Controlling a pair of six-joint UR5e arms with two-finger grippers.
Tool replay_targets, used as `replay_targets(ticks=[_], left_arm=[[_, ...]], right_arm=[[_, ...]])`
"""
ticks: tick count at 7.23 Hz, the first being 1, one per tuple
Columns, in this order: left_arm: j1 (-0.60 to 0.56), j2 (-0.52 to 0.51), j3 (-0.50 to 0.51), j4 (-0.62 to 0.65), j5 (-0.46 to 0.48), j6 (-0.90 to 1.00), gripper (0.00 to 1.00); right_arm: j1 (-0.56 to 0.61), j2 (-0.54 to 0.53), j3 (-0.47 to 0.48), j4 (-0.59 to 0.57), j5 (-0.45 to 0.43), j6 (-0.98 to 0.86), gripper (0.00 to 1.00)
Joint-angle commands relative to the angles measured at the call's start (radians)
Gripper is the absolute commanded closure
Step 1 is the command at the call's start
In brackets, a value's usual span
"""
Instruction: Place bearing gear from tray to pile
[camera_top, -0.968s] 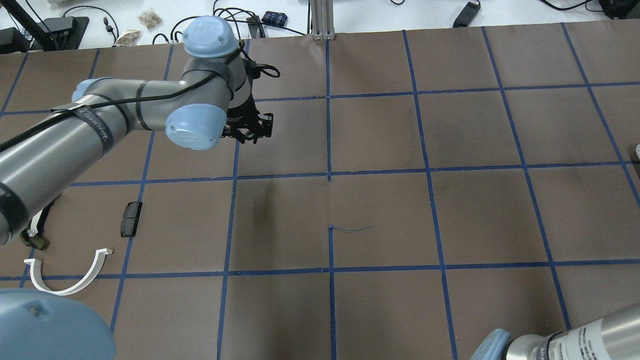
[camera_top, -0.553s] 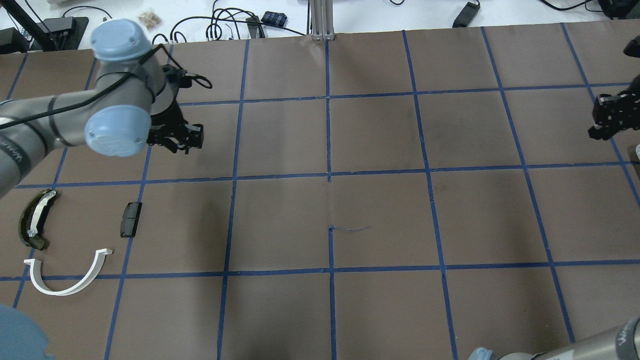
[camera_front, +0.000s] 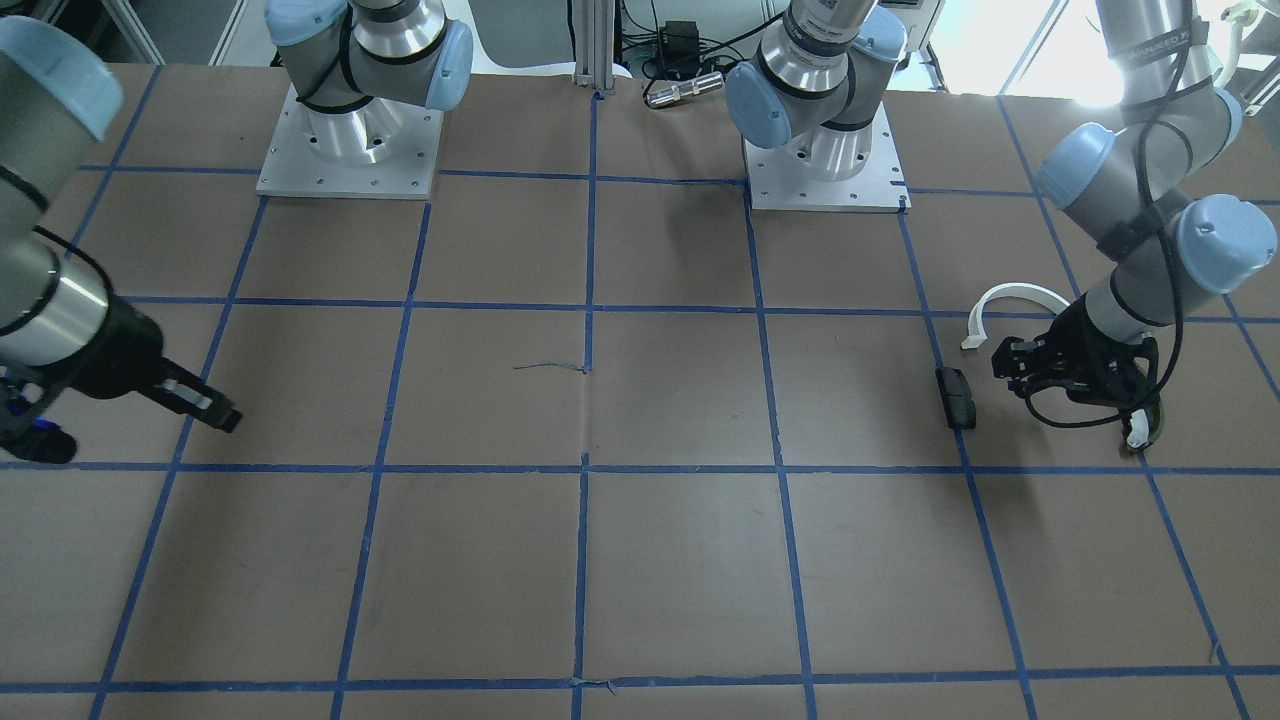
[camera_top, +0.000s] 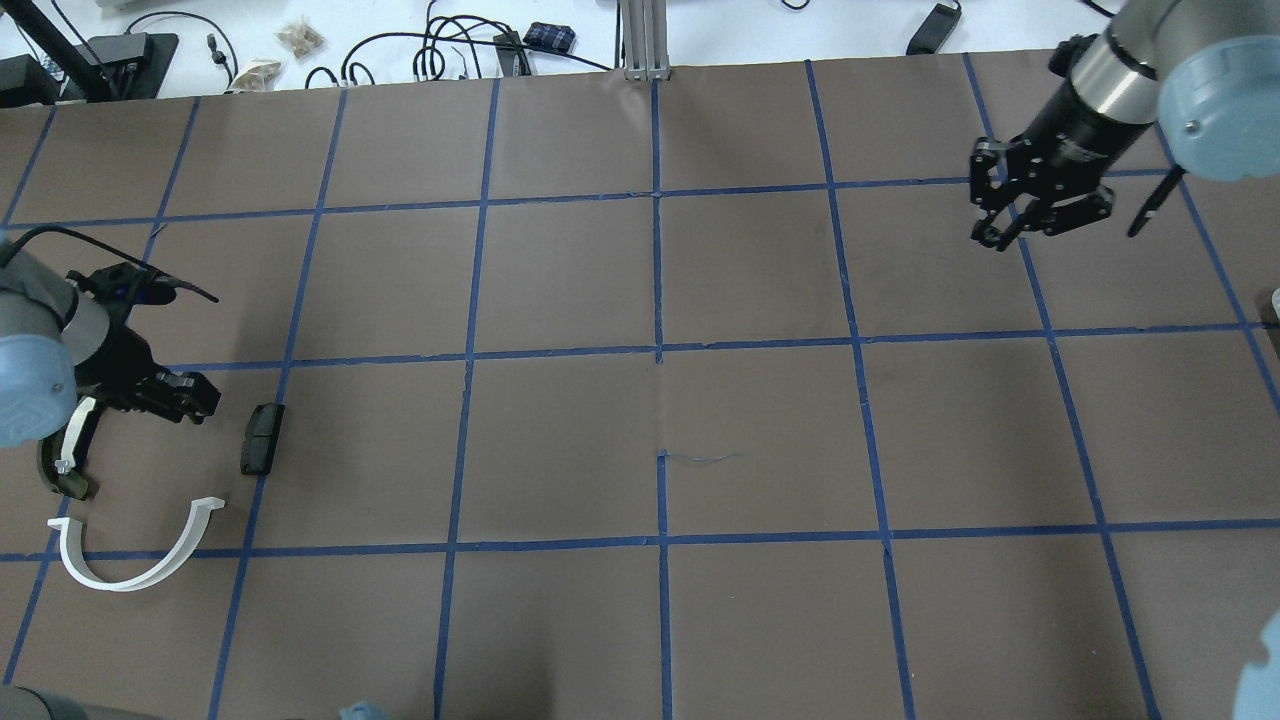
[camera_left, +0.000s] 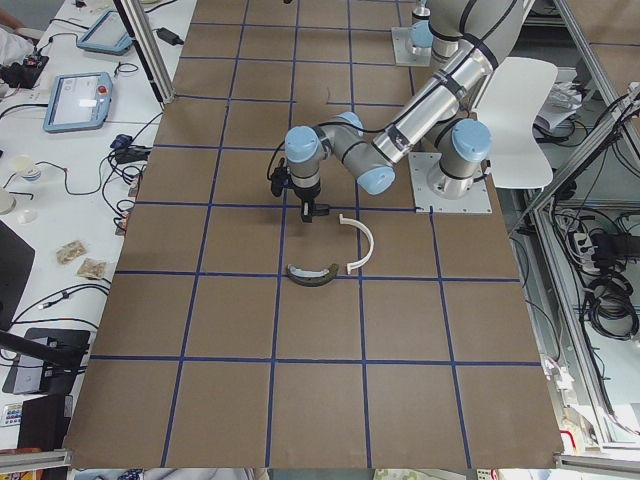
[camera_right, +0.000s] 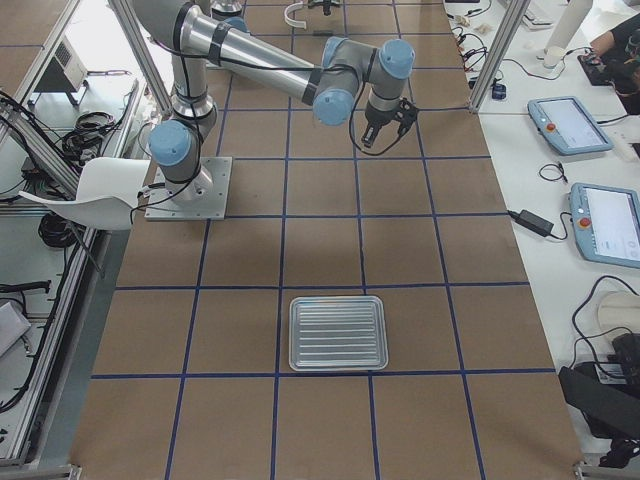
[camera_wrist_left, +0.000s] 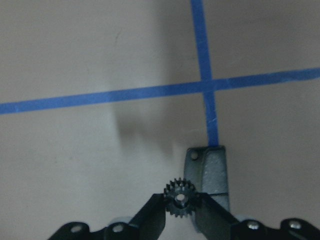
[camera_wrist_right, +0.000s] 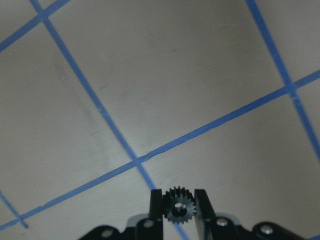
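Observation:
My left gripper (camera_top: 188, 398) is shut on a small black bearing gear (camera_wrist_left: 180, 199) and holds it low over the pile. It is beside the small black block (camera_top: 262, 438), which shows just past the gear in the left wrist view (camera_wrist_left: 212, 172). The pile also has an olive-green curved piece (camera_top: 62, 462), partly under my left wrist, and a white half-ring (camera_top: 135, 555). My right gripper (camera_top: 1035, 205) is shut on a second black gear (camera_wrist_right: 176, 207), above bare table at the back right. The ribbed silver tray (camera_right: 338, 332) shows only in the exterior right view.
The table is brown paper with a blue tape grid (camera_top: 658, 355). Cables and small devices (camera_top: 470, 45) lie beyond the far edge. Both arm bases (camera_front: 825, 160) stand on the robot's side of the table.
My left arm swung from the back middle of the table to the left and nearer, down to the pile. My right gripper came in from the right edge and moved inward and farther back.

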Motion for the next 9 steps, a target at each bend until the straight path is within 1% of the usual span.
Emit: replay_targets(ticks=[1, 2, 3, 4, 5, 6, 7, 8, 9], left_arm=[[0.115, -0.028, -0.05, 0.098, -0.001, 0.069, 1.0], [0.115, -0.04, -0.054, 0.099, 0.0, 0.066, 0.74], [0.115, -0.051, -0.048, 0.1, 0.003, 0.066, 0.47], [0.115, -0.059, -0.047, 0.097, 0.023, 0.066, 0.45], [0.108, -0.06, -0.015, 0.103, 0.013, 0.072, 0.29], [0.056, -0.065, 0.06, 0.081, -0.035, 0.053, 0.2], [-0.052, -0.062, 0.141, 0.013, -0.038, 0.022, 0.1], [-0.148, -0.071, 0.194, -0.024, -0.041, -0.045, 0.1], [-0.237, -0.056, 0.19, -0.03, -0.04, -0.129, 0.08]], right_arm=[[0.244, 0.06, 0.046, -0.161, -0.01, 0.348, 0.77], [0.321, 0.1, 0.11, -0.324, -0.007, 0.549, 0.76], [0.408, 0.155, 0.161, -0.498, -0.009, 0.68, 0.76], [0.474, 0.215, 0.183, -0.596, -0.019, 0.735, 0.77], [0.522, 0.273, 0.174, -0.658, -0.024, 0.779, 0.76], [0.527, 0.288, 0.157, -0.689, -0.024, 0.799, 0.72], [0.527, 0.294, 0.159, -0.69, -0.047, 0.783, 0.19], [0.527, 0.289, 0.153, -0.677, -0.126, 0.767, 0.0], [0.519, 0.257, 0.146, -0.62, -0.138, 0.723, 0.0]])
